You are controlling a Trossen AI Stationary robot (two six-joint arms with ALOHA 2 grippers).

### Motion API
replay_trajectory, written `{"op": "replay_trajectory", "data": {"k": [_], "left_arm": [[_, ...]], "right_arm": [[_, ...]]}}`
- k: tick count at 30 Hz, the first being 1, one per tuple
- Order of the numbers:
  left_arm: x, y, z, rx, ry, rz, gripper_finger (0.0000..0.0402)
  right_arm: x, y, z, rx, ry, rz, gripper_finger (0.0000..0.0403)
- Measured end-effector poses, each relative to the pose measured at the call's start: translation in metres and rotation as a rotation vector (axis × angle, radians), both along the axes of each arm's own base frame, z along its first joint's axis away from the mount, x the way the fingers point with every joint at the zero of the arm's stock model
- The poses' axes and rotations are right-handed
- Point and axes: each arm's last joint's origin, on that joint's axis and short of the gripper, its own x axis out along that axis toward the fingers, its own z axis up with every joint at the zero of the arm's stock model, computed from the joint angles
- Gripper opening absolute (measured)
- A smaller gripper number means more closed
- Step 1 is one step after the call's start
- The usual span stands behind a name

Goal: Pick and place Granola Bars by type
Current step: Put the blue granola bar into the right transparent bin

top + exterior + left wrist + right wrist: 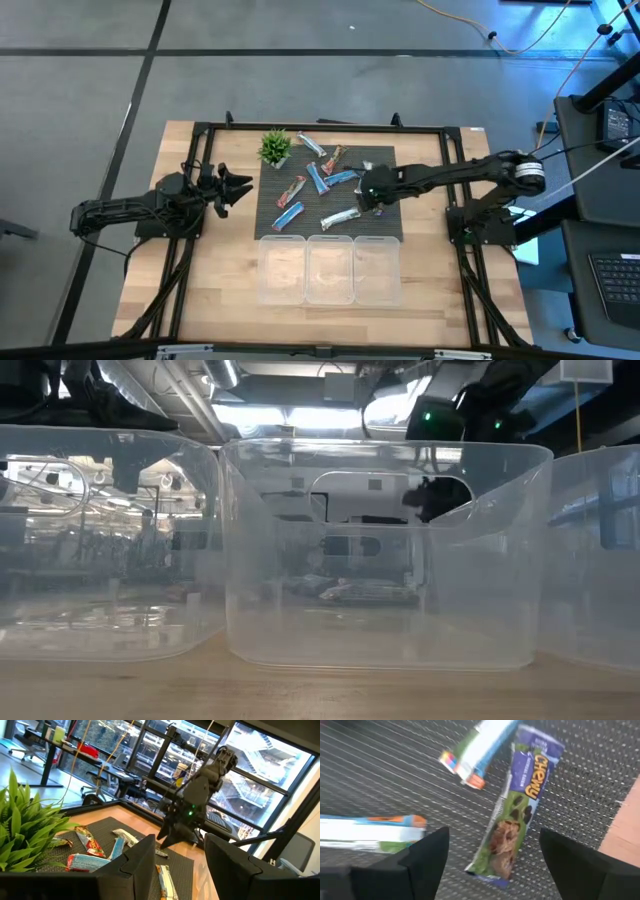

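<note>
While our right end effector [490, 855] hangs wide open and empty over the dark mat [385, 222], the purple granola bar [517, 805] lies straight ahead between its fingers, long axis roughly along our reach.

Nine granola bars [318, 180] lie on the dark mat [385, 225]. Just beside the mat stand three clear bins [330, 268] and, at its corner, one potted plant [275, 147].

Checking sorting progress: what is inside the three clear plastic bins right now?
From above, all three clear plastic bins look empty; only pale wood shows through them. The foil-wrapped granola bars lie on the dark woven mat behind them. Nothing covers the bins.
</note>
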Motion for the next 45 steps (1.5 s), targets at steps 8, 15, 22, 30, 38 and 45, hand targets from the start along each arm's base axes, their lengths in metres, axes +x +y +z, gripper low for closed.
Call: {"op": "replay_trajectory", "data": {"k": [8,15,22,30,38,45], "left_arm": [[0.0,0.0,0.0,-0.002,0.0,0.016,0.0164],[0.0,0.0,0.0,-0.002,0.0,0.016,0.0161],[0.0,0.0,0.0,-0.002,0.0,0.016,0.0164],[0.0,0.0,-0.001,-0.003,0.008,0.016,0.0162],[0.0,0.0,-0.001,-0.003,0.008,0.016,0.0163],[0.0,0.0,-0.001,-0.003,0.008,0.015,0.0164]], "right_arm": [[0.006,-0.001,-0.024,0.011,0.079,0.001,0.029],[0.008,-0.003,-0.031,0.014,0.103,-0.003,0.0216],[0.006,-0.007,-0.031,0.015,0.108,-0.018,0.0144],[0.006,-0.008,-0.031,0.018,0.107,-0.017,0.0078],[0.002,-0.007,-0.018,0.024,0.066,-0.016,0.0068],[-0.007,-0.003,0.019,0.062,-0.085,0.001,0.0061]]}}
